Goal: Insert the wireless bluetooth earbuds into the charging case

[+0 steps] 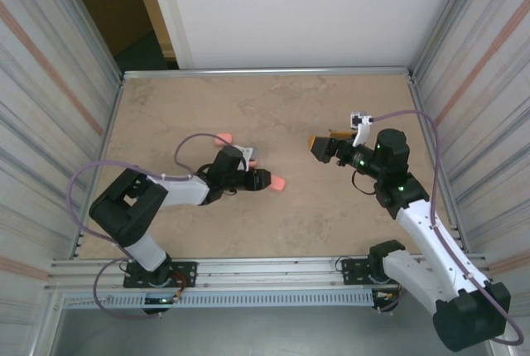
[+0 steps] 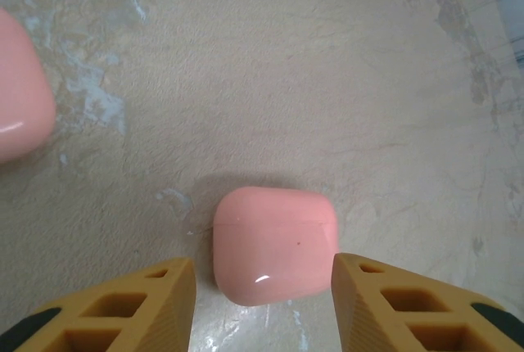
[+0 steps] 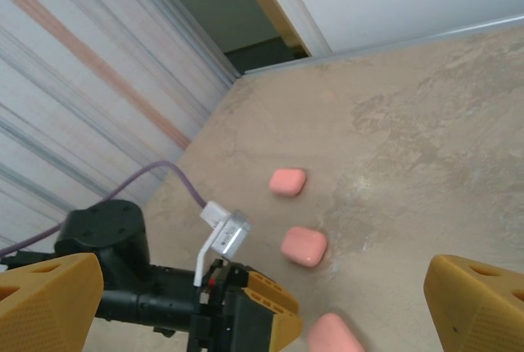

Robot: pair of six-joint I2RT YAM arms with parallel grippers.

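A closed pink charging case (image 2: 274, 244) lies flat on the table, its lid seam facing away. My left gripper (image 2: 264, 277) is open, with one yellow finger (image 2: 155, 299) on each side of the case's near end and a small gap on both sides. From above, this case (image 1: 279, 182) sits just past the left gripper (image 1: 265, 180). My right gripper (image 1: 317, 145) hovers over the right half of the table, wide open and holding nothing, its fingers (image 3: 49, 295) far apart. The wireless bluetooth earbuds are out of view.
Two more closed pink cases lie close by: one (image 3: 304, 245) beside the left wrist, one (image 3: 288, 181) farther back toward the left wall. Striped walls border the beige table (image 1: 331, 108) left and right. A purple cable (image 1: 83, 178) loops off the left arm.
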